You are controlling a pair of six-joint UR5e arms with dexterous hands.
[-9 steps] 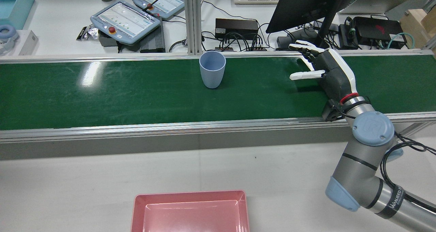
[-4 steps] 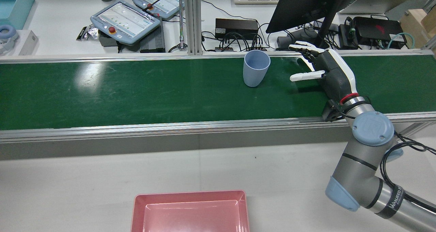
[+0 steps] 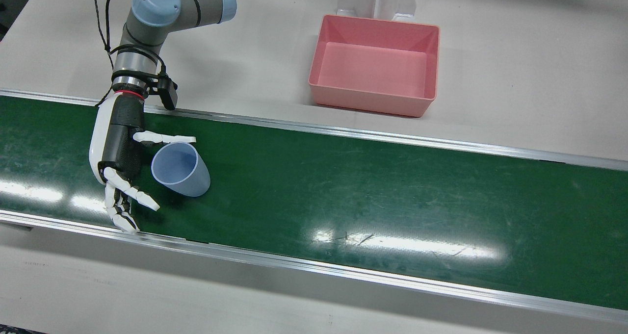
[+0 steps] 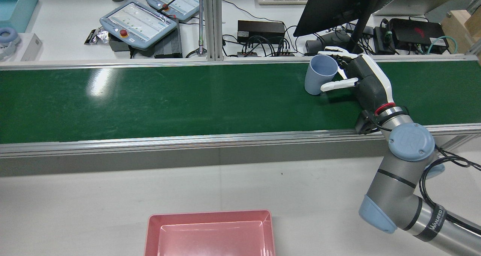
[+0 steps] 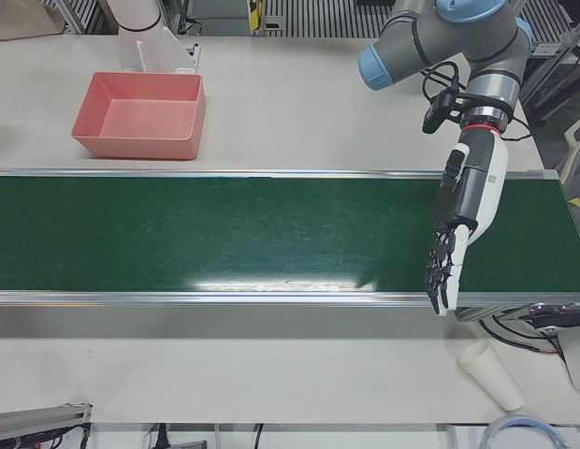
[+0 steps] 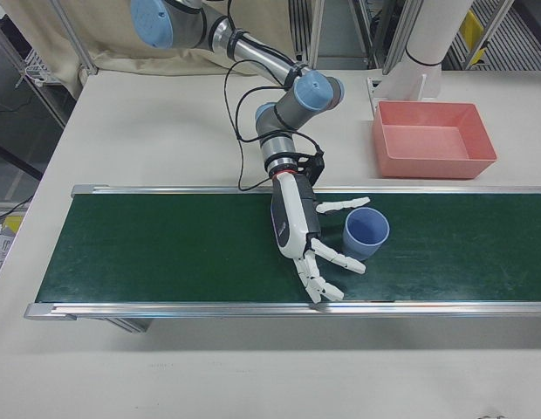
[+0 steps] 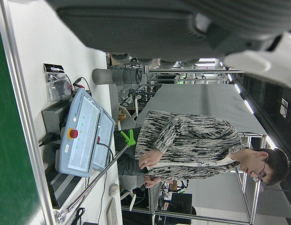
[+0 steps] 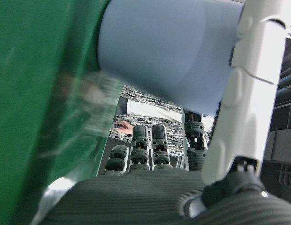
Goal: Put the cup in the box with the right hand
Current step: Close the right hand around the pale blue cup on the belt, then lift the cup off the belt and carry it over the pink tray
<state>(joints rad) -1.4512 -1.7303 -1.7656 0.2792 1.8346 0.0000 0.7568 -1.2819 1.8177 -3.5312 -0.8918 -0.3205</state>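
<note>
2 hands are over the green belt, and neither of yours holds anything. Your right hand hovers low above the belt with its fingers spread and its thumb stretched out. The blue cup stands upright on the belt inside that spread, between thumb and fingers. In the rear view the thumb lies across the cup's near side, touching or just short of it; you cannot tell which from these views. The right hand view shows the cup wall just beside the thumb, with the fingers not curled round it.

Your left hand hangs flat and extended over the opposite end of the belt, fingers straight, nothing in it.

Your pink box sits on the white table on the robot's side of the belt, well apart from the cup, and has nothing in it. 1 white paper cup stands upright on the operators' side, near the left hand's end.
</note>
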